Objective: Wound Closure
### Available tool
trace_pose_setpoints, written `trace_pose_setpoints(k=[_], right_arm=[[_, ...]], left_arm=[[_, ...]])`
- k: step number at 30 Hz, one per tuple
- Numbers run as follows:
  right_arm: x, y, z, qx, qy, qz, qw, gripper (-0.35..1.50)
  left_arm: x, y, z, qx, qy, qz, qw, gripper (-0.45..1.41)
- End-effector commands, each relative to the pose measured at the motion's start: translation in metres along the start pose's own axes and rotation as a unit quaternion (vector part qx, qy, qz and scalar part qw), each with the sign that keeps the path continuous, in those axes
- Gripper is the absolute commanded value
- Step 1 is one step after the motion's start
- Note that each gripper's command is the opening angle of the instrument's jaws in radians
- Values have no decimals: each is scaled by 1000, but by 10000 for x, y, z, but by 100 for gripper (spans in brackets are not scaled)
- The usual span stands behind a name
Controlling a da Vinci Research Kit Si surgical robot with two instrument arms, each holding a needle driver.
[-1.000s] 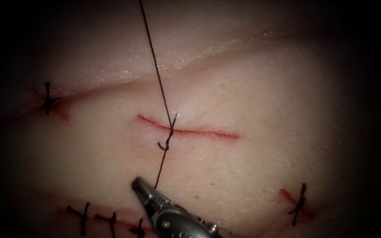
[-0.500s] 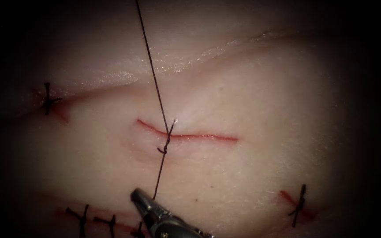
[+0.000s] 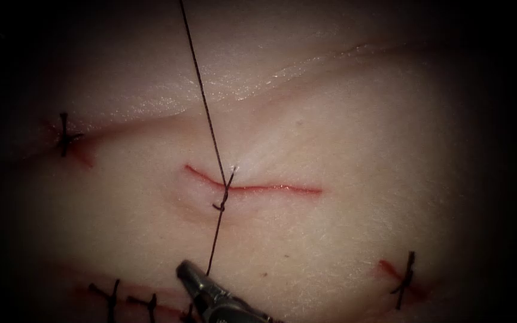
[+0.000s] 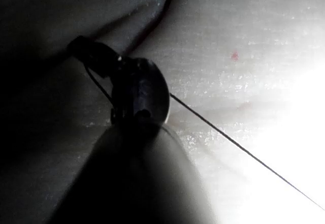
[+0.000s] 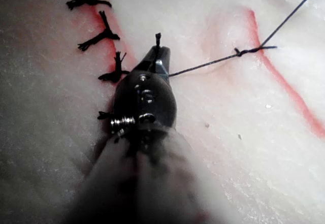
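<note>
My right end effector (image 3: 188, 274) sits below the cut (image 3: 252, 187), shut on the thread (image 3: 213, 248) at its tip. From there the thread climbs to a knot (image 3: 224, 200) lying on the cut toward its left end, and a second strand runs taut up out of the endoscope view. In the left wrist view my left end effector (image 4: 89, 54) holds that strand; I cannot tell how far it is open. No needle is in sight. The tissue (image 3: 360, 149) puckers at the knot. The risk, as I judge it: an uneven pull could tear the tissue, snap the thread, or let it slip from my tip.
</note>
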Motion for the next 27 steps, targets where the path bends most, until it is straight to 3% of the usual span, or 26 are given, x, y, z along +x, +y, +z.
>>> trace_pose_setpoints(k=[1, 21, 26, 27], right_arm=[[-8, -15, 5, 4, -3, 3, 1000, -35], [-6, -21, 5, 15, 5, 16, 1000, -35], [10, -10, 11, 19, 27, 27, 999, -35], [14, -7, 11, 18, 30, 29, 999, 5]], left_arm=[[-7, 4, 3, 1, -1, 0, 1000, -45], [-9, 4, -2, 0, 1, 9, 1000, -45], [-13, 5, -24, -65, 10, 39, 997, -45], [-14, 6, -29, -69, 5, 43, 997, -45]])
